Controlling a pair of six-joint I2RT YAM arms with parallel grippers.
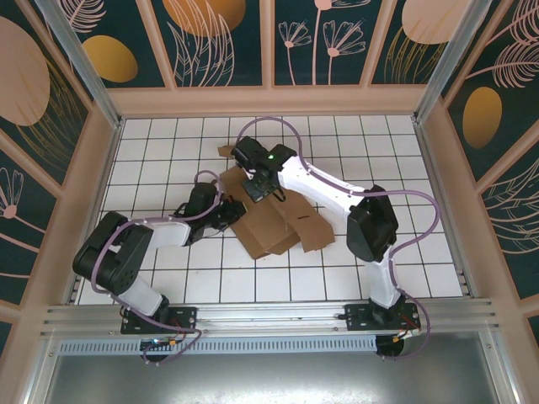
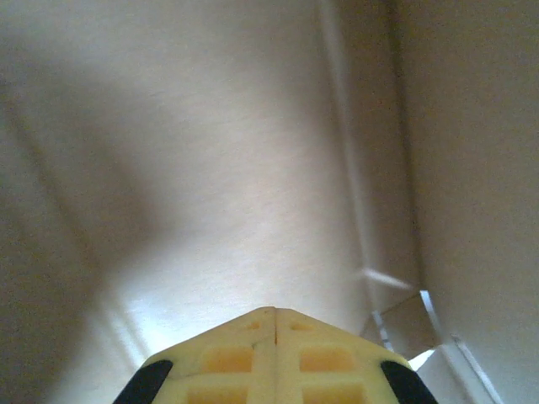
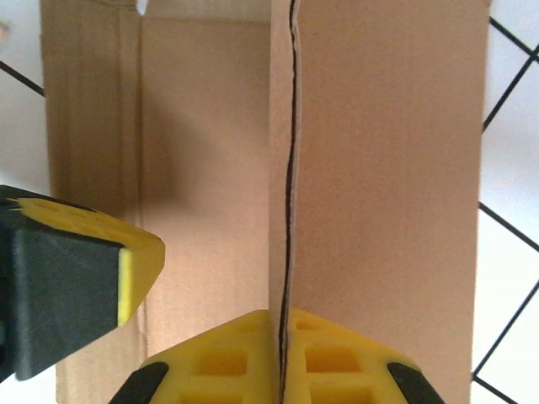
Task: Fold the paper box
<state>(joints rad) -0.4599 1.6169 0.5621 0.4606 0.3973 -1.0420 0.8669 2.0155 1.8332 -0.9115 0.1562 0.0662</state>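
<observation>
One brown paper box (image 1: 274, 225) lies near the middle of one white gridded table (image 1: 421, 252). Two robot arms are bolted at the table's near edge, the left arm (image 1: 126, 252) and the right arm (image 1: 370, 227). There are two grippers, the left gripper (image 2: 276, 316) and the right gripper (image 3: 280, 316), each with two yellow fingers (image 3: 337, 362), four in all.

Lab cell; gridded table (image 1: 404, 252), patterned walls (image 1: 227, 42)
</observation>
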